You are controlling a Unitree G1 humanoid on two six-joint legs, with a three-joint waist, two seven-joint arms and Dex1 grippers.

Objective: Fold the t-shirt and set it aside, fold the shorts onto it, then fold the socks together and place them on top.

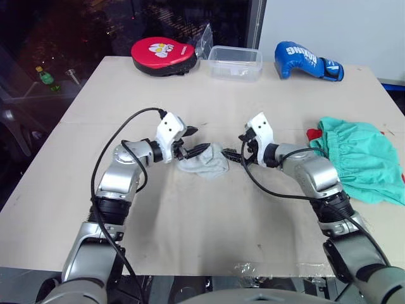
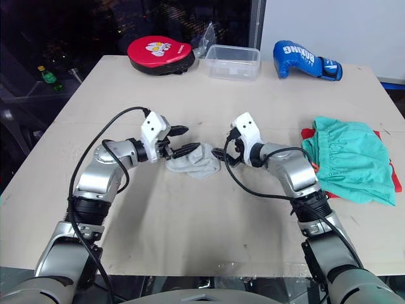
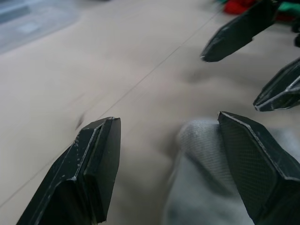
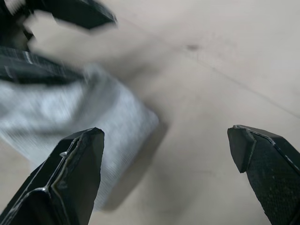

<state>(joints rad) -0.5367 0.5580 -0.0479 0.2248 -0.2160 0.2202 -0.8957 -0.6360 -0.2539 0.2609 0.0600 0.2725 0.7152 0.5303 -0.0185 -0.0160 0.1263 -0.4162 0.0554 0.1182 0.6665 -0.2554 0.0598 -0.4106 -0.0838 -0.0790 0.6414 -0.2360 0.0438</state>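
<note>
Socks [image 1: 205, 161] bunched mid-table [image 1: 190, 221]. Left hand [image 1: 193, 142] open, one finger touching the socks' left edge. Right hand [image 1: 233, 147] open, just right of socks. Shorts [image 1: 361, 158] well right of socks, lying on the t-shirt [image 1: 313, 133]. Beyond socks: red mitt [image 1: 163, 54], clear box [image 1: 235, 62], blue glove [image 1: 307, 61].

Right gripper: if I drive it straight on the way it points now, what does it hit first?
Most likely the socks. The open right gripper points toward the robot's left, with the grey bundle just ahead of it. The left gripper lies beyond, at the bundle's other side; depth is uncertain.
</note>
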